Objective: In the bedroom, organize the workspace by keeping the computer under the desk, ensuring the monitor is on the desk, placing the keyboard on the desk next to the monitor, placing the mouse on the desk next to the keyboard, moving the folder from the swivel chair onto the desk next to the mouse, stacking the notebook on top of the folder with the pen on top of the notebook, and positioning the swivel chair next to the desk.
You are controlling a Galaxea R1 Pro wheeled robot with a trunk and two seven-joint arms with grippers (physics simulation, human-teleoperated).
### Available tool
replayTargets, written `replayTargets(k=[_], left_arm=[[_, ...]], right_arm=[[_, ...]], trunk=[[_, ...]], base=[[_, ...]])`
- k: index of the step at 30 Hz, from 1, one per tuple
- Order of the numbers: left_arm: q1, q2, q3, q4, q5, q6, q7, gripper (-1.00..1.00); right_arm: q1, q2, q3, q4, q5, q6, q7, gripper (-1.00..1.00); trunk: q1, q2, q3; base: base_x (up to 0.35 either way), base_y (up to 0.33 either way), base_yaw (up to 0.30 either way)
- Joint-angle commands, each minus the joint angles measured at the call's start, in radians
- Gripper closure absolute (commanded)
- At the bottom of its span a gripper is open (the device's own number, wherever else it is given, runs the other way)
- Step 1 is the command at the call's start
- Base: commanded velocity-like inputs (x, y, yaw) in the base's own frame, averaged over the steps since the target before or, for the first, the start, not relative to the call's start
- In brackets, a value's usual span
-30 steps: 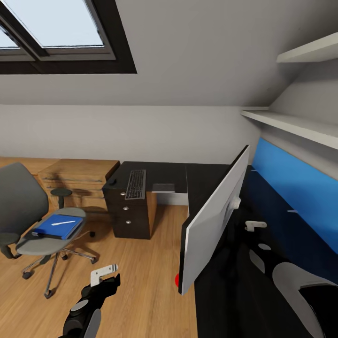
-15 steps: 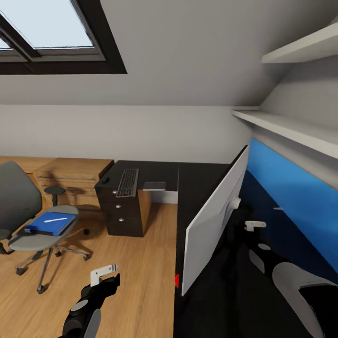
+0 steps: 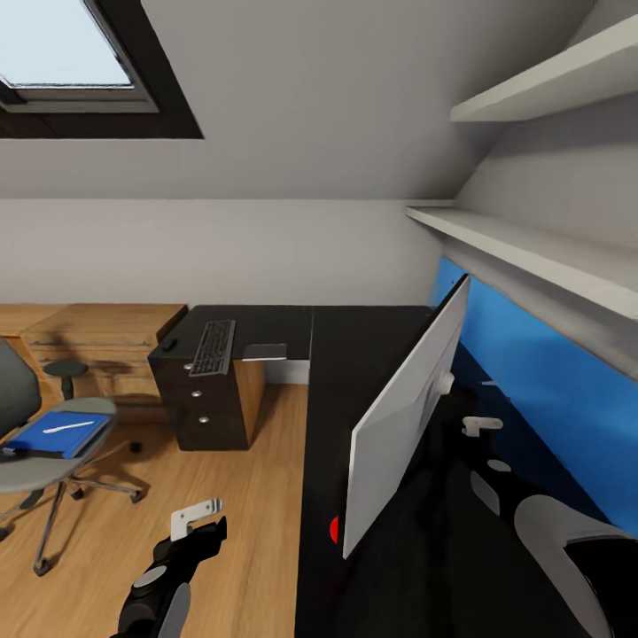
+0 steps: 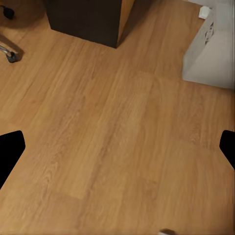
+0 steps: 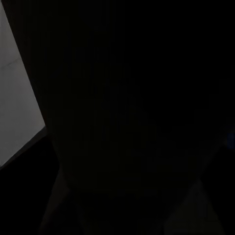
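my left pincer [image 3: 197,517] hangs low over the wood floor [image 3: 248,523], and in the left wrist view its two dark tips sit wide apart with nothing between them. my right pincer [image 3: 481,425] is over the black desk [image 3: 354,354], behind the monitor [image 3: 403,416], and i cannot tell if it is apart or together. the monitor has its pale back to me and a small red light at its low corner. the keyboard [image 3: 213,346] lies on the far part of the desk, above the black drawers [image 3: 197,399]. a small dark mouse [image 3: 167,344] sits just beside it, near the edge. the swivel chair [image 3: 35,443] is well apart from the desk. the blue folder [image 3: 58,431] lies on its seat, with the white pen [image 3: 68,426] on top. the left wrist view shows the grey computer [image 4: 213,46] standing on the floor.
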Motion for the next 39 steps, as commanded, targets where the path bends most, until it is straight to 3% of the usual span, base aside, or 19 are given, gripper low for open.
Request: replayTargets(k=[1, 19, 32, 39], left_arm=[[0.000, 0.000, 0.000, -0.001, 0.010, 0.004, 0.007, -1.00], [0.000, 0.000, 0.000, 0.001, 0.010, 0.004, 0.007, -1.00], [0.000, 0.000, 0.000, 0.001, 0.010, 0.004, 0.007, -1.00], [0.000, 0.000, 0.000, 0.001, 0.011, 0.002, 0.007, -1.00]], right_arm=[[-0.001, 0.000, 0.010, 0.002, -0.014, -0.004, 0.002, 1.00], [-0.001, 0.001, 0.011, 0.003, -0.014, -0.004, 0.001, 1.00], [-0.001, 0.000, 0.011, 0.003, -0.014, -0.003, 0.001, 1.00], [-0.001, 0.000, 0.011, 0.002, -0.014, -0.004, 0.001, 1.00]], trunk=[[0.000, -0.001, -0.001], [0.000, -0.001, -0.001], [0.000, -0.001, -0.001], [0.000, -0.001, -0.001]], base=[[0.000, -0.001, -0.186], [0.000, -0.053, -0.019], [0.000, -0.232, 0.000], [0.095, -0.055, 0.000]])
